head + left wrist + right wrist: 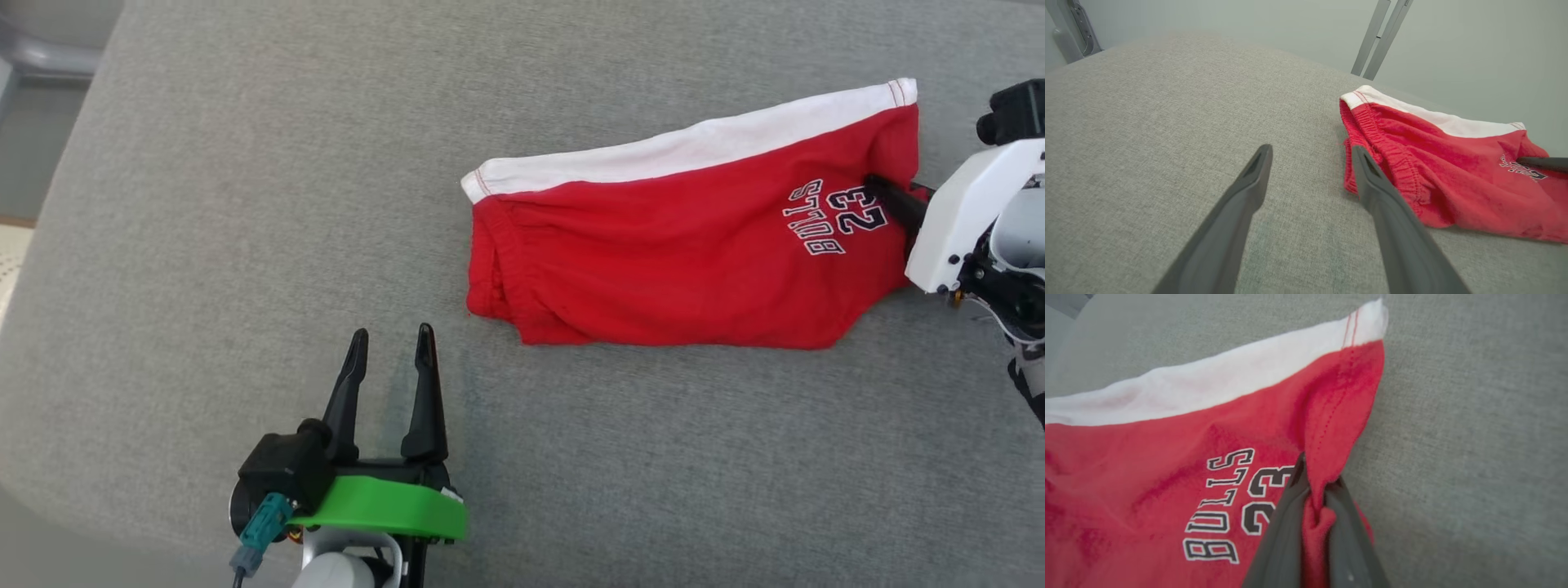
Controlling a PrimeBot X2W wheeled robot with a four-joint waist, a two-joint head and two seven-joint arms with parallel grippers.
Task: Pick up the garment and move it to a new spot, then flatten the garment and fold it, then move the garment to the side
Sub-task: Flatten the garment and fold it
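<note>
- Lying half-folded on the grey cushion (204, 204), toward its right side: red shorts (678, 261).
- Pinched in the right gripper (1318, 475): a bunched fold beside the print (1237, 498), probably for lifting.
- Spread wide and empty near the waistband end: left gripper (390, 347), likely waiting to help.

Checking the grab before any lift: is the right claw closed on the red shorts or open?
Shut: the right claw pinches a bunched fold of the red shorts between its fingers.
</note>
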